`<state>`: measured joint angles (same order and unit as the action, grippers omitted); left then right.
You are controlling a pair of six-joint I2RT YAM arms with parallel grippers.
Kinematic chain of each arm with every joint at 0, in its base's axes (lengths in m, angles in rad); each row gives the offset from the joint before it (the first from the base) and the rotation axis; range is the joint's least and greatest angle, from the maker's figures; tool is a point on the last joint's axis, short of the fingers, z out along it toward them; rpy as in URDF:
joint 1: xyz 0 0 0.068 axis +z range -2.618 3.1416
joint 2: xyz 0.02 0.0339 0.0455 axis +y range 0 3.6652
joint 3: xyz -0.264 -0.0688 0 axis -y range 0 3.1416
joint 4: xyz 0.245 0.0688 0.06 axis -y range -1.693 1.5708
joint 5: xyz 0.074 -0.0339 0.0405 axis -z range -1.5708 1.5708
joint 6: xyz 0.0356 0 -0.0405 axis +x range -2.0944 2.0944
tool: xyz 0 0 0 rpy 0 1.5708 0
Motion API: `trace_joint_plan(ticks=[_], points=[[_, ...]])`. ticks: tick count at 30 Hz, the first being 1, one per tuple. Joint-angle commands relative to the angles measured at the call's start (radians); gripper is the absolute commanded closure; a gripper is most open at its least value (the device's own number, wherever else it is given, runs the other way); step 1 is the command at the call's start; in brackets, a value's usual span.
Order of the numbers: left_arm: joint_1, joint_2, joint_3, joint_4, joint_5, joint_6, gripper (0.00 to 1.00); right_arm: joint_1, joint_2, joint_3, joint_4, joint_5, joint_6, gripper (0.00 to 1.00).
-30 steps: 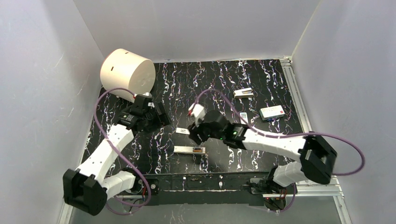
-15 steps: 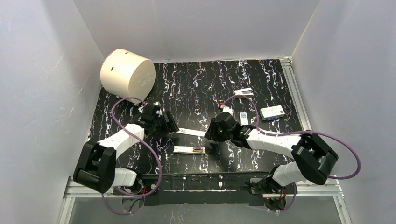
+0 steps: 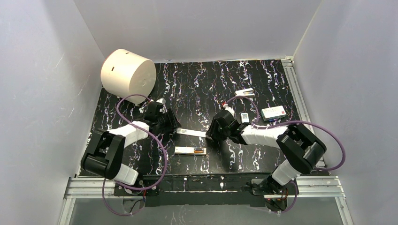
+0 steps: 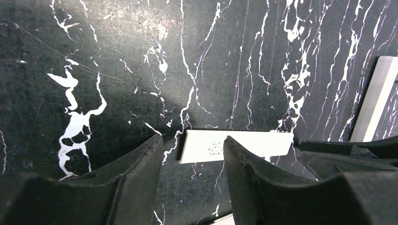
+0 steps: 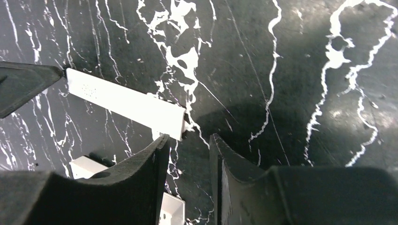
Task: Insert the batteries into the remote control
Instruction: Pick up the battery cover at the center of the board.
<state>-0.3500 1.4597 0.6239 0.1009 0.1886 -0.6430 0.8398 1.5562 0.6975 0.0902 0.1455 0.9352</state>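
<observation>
The remote control (image 3: 187,150) lies near the table's front with its long recess up. Dark copper-tinted batteries (image 3: 200,151) sit at the recess's right end. A plain white strip (image 3: 193,132) lies just behind it, between my two grippers. My left gripper (image 3: 174,127) is open at the strip's left end; in the left wrist view the strip (image 4: 244,144) lies just ahead of the gripper (image 4: 192,140). My right gripper (image 3: 211,133) is open and empty at the strip's right end; the strip (image 5: 126,104) nearly touches the gripper (image 5: 188,137).
A large white cylinder (image 3: 127,74) stands at the back left. A white box with a red mark (image 3: 273,112), a small white device (image 3: 244,117) and a flat white piece (image 3: 245,93) lie at the right. Grey walls enclose the table.
The left gripper has come down and right to the strip's left end. The right gripper has shifted right, uncovering the strip, and now sits low at its right end.
</observation>
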Motion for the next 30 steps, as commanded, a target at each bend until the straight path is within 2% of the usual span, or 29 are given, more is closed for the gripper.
trace_joint_plan(ticks=[1, 7, 10, 20, 27, 30], points=[[0.003, -0.003, -0.016, -0.028, 0.048, -0.034, 0.53, -0.009, 0.061, 0.015, -0.005, -0.032, -0.011, 0.54], [0.016, 0.071, -0.022, -0.017, 0.196, -0.044, 0.62, -0.009, 0.100, 0.012, 0.032, -0.099, 0.007, 0.58], [0.030, 0.058, -0.043, -0.017, 0.219, -0.092, 0.68, -0.009, 0.109, 0.002, 0.046, -0.109, 0.015, 0.59], [0.114, -0.027, -0.056, 0.034, 0.399, -0.179, 0.74, -0.009, 0.163, -0.022, 0.097, -0.138, 0.034, 0.62], [0.167, -0.007, -0.053, 0.053, 0.538, -0.192, 0.75, -0.010, 0.186, -0.015, 0.030, -0.061, -0.030, 0.62], [0.169, 0.006, -0.058, 0.101, 0.580, -0.227, 0.76, -0.009, 0.202, -0.018, 0.040, -0.076, -0.044, 0.63]])
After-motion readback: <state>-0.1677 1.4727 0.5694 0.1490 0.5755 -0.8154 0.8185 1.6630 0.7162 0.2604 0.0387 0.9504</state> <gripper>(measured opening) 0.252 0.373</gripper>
